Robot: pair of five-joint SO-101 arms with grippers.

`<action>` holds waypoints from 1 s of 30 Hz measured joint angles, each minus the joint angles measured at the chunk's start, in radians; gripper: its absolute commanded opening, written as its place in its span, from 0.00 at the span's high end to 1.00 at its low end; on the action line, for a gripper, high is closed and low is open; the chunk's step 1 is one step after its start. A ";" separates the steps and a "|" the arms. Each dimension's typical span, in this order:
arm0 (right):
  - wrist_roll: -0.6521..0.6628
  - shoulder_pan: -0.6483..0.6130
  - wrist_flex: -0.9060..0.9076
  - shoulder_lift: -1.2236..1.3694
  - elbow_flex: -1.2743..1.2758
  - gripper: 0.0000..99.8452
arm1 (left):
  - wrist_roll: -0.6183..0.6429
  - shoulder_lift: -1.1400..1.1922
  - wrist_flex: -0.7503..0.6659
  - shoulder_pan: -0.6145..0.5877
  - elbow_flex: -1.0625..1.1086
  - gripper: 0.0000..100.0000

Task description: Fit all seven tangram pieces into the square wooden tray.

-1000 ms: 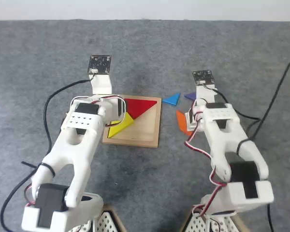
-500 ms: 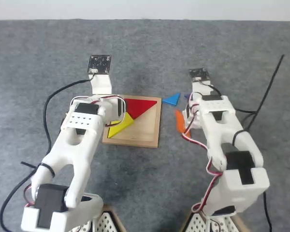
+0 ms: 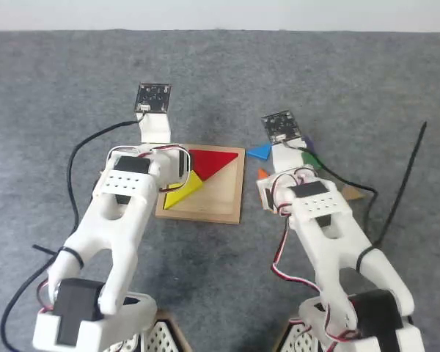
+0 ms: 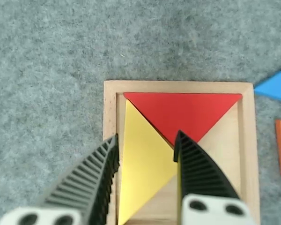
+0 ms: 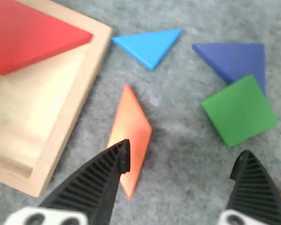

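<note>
Your right tool [image 5: 185, 152] hung released over the orange piece [image 5: 129, 133], just beside the tray [image 5: 91, 65]. Piece lay thin and flat: closing off-centre could skid it against the tray's rim.

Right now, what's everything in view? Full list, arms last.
wooden tray: 1, light wood, between the arms
red triangle: 1, red, in tray
yellow triangle: 1, yellow, in tray, against the red one
light blue triangle: 1, light blue, carpet beside tray
orange parallelogram: 1, orange, carpet beside tray
dark blue triangle: 1, dark blue, by green square
green square: 1, green, carpet
tan piece: 1, tan, beside right arm, shape unclear
carpet: grey
left gripper: open, over tray
right gripper: open, over orange parallelogram
</note>
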 measured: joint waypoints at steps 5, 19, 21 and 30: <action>0.017 0.002 -0.005 0.103 -0.023 0.66 | 0.000 0.000 0.000 0.000 0.000 0.81; -0.009 0.147 0.302 0.454 -0.414 0.66 | -0.003 0.000 0.000 0.000 0.000 0.81; -0.009 0.173 0.302 0.451 -0.408 0.66 | -0.003 0.000 0.000 0.000 0.000 0.81; -0.038 0.078 0.130 0.084 -0.126 0.66 | -0.006 0.000 0.000 0.000 0.000 0.81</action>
